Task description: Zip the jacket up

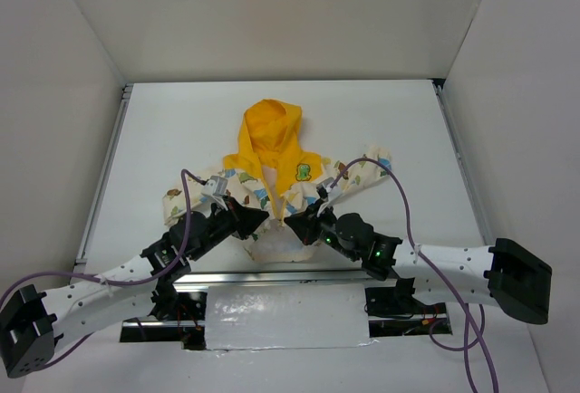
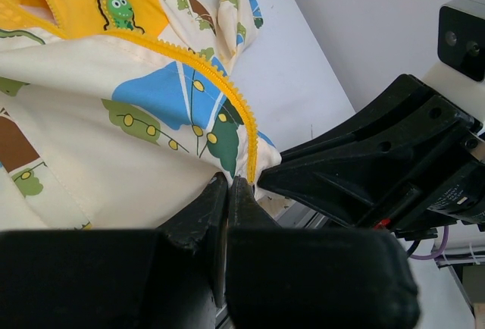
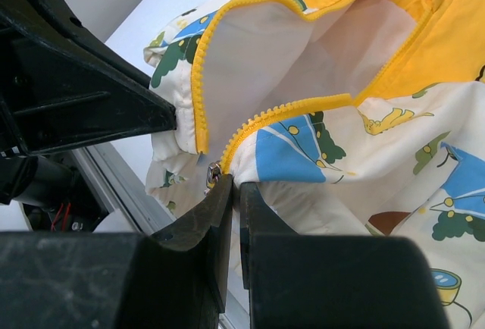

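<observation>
Resting place: the jacket (image 1: 288,174) lay spread on the white surface (image 1: 181,126), near the arms.
Fabric: soft cream printed cloth, toothed yellow zipper trim (image 2: 227,90).
Axis: yellow hood (image 1: 270,126) pointed away, hem toward the arms.
Left gripper (image 2: 229,185): pinched the hem.
Right gripper (image 3: 231,185): likewise pinched.

Hidden beneath my fingers
From above, my left gripper (image 1: 262,217) and right gripper (image 1: 289,221) cover only part of the jacket (image 1: 272,153) hem; the zipper pull (image 3: 213,171) is too small to make out.
</observation>
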Controlling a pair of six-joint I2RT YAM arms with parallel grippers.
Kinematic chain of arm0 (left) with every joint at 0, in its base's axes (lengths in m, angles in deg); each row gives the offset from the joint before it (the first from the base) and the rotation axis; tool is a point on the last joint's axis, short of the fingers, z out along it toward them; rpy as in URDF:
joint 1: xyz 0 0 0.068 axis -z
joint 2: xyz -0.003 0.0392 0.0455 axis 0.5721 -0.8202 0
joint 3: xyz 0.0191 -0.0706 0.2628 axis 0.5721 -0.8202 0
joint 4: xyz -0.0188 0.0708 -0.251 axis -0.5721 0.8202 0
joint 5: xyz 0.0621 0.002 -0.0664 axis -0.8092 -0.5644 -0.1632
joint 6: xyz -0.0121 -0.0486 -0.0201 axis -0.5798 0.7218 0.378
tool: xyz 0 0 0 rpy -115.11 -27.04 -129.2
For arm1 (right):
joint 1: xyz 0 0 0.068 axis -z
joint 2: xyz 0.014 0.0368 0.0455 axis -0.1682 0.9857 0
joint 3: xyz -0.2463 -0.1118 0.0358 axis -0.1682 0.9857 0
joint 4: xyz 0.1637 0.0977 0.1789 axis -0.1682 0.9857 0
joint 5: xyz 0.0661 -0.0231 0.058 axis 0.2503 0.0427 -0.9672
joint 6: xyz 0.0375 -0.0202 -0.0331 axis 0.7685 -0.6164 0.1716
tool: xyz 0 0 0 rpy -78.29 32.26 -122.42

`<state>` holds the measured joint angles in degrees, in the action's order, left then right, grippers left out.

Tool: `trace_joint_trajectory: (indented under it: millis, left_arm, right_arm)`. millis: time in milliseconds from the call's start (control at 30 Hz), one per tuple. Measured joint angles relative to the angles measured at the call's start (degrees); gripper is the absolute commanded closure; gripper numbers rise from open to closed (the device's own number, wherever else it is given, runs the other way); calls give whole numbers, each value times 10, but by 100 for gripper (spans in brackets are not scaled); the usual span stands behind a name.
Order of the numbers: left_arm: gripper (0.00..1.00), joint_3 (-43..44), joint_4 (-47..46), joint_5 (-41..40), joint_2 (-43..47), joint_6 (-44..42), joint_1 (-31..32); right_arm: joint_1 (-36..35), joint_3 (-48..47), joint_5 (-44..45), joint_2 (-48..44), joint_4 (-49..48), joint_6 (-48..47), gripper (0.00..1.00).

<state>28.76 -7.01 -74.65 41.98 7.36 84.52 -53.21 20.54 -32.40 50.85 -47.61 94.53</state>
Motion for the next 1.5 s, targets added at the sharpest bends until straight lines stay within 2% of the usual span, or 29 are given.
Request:
trace_joint_trajectory:
  millis: [1133, 1500]
  left_arm:
    - [100, 0, -7, 13, -21, 3, 0]
    - [100, 0, -13, 23, -29, 11, -1]
  right_arm:
    - [22, 0, -31, -1, -22, 0, 100]
    - [65, 0, -92, -4, -23, -3, 100]
